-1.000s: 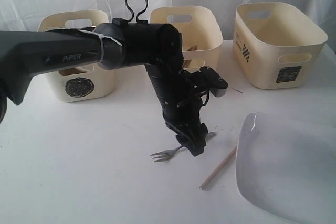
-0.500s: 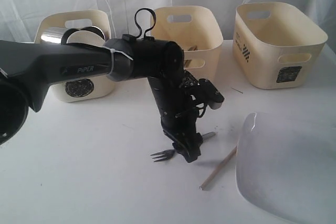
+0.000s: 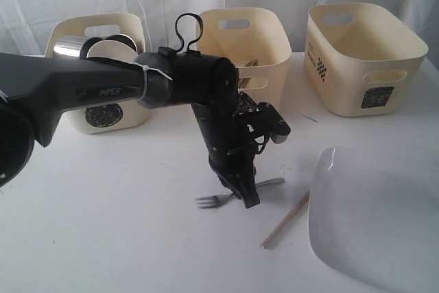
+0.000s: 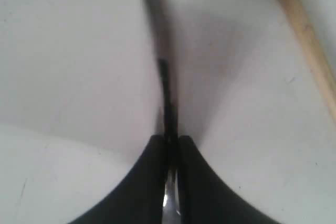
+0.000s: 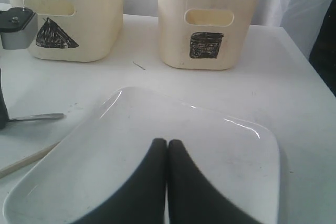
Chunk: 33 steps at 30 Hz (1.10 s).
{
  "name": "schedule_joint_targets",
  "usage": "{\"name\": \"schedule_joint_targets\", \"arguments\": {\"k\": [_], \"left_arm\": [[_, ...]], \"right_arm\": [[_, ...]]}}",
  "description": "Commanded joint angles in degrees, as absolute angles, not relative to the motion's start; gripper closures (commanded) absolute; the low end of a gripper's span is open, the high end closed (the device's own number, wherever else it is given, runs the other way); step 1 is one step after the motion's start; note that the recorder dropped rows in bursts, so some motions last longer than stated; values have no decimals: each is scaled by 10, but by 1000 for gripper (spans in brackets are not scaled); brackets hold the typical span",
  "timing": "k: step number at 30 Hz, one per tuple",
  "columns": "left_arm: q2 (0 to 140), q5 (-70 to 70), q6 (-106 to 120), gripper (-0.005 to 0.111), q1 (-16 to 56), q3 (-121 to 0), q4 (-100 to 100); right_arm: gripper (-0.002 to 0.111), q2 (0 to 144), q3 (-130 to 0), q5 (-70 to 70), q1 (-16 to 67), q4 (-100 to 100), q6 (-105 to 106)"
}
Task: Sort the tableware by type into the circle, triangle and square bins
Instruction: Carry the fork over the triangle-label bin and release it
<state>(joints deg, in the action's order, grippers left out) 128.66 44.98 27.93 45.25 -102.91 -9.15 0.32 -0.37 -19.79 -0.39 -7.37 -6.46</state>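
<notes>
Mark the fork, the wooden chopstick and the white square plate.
fork [image 3: 210,201]: exterior view, near the tines.
wooden chopstick [image 3: 285,220]: exterior view, middle of the shaft.
white square plate [image 3: 374,217]: exterior view, bare centre.

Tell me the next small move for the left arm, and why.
Probably a short lift straight up. The fingers of the left gripper look closed on the handle of the fork, which lies flat on the table close to the chopstick. A small vertical lift would test the grip without dragging either one. The triangle bin could come after.
</notes>
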Motion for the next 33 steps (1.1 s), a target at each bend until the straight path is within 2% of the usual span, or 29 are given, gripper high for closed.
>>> {"name": "schedule_joint_targets", "arguments": {"k": [1, 12, 16, 18, 26, 33], "left_arm": [[1302, 490, 256, 107, 454, -1011, -69], [1229, 477, 215, 107, 454, -1055, -64], [1173, 384, 172, 107, 454, -1088, -68], [1155, 272, 143, 107, 454, -1088, -68], [1163, 22, 124, 107, 443, -1088, -52], [1192, -4, 124, 107, 425, -1088, -52]], "right_arm": [[108, 0, 0, -197, -6, -73, -63], [108, 0, 0, -197, -6, -73, -63], [108, 0, 0, -197, -6, -73, -63], [108, 0, 0, -197, -6, -73, -63], [108, 0, 0, -197, -6, -73, -63], [108, 0, 0, -197, -6, -73, -63]]}}
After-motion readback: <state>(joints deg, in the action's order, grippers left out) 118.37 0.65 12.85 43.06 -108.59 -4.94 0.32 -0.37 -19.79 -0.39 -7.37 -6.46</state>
